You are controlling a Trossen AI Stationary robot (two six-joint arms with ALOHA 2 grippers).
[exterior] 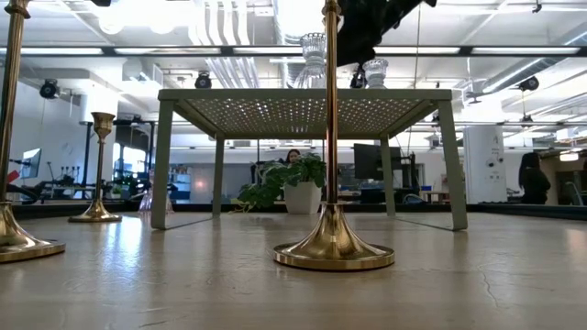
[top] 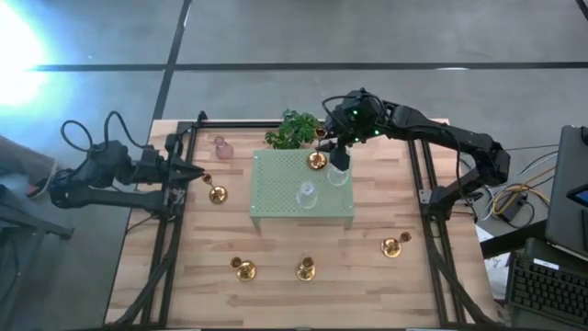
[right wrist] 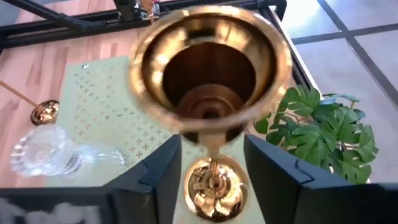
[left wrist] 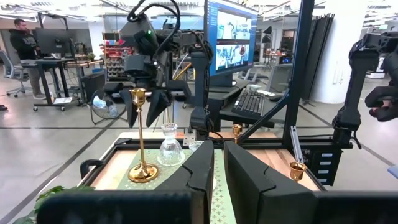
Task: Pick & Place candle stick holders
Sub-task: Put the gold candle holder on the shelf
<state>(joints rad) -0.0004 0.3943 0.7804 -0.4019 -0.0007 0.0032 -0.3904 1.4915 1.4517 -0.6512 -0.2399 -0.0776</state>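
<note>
Three up on the pale green stand (top: 276, 202) already, judging by the high view. Looking first at the gold candle stick holder (top: 317, 161): standing upright there, base flat, close to the edge facing the leafy plant (top: 294, 129). Sharing the top with two clear glass holders, one (top: 306, 195) near the middle and the other (top: 338, 176) just beside the gold base.

Straddling the thin stem, up near the cup, with the right gripper (right wrist: 210, 155). Keeping both fingers apart, one on each side, seemingly touching neither stem nor cup and gripping nothing.

Risking most in the pull-away, probably. Lifting or backing off slightly crooked and catching a finger under the wide cup, so tipping a tall, top-heavy piece on a small foot. Toppling it toward the plant side and off the edge, or the other way into the nearest glass holder and sending that rolling. Nudging the light stand itself and setting all three rocking. Calling for a straight, slow retreat with the fingers wide.

Waiting at the table's left side with the left gripper (top: 197, 175), near another gold holder (top: 217, 194) and the pink glass holder (top: 220, 147).
</note>
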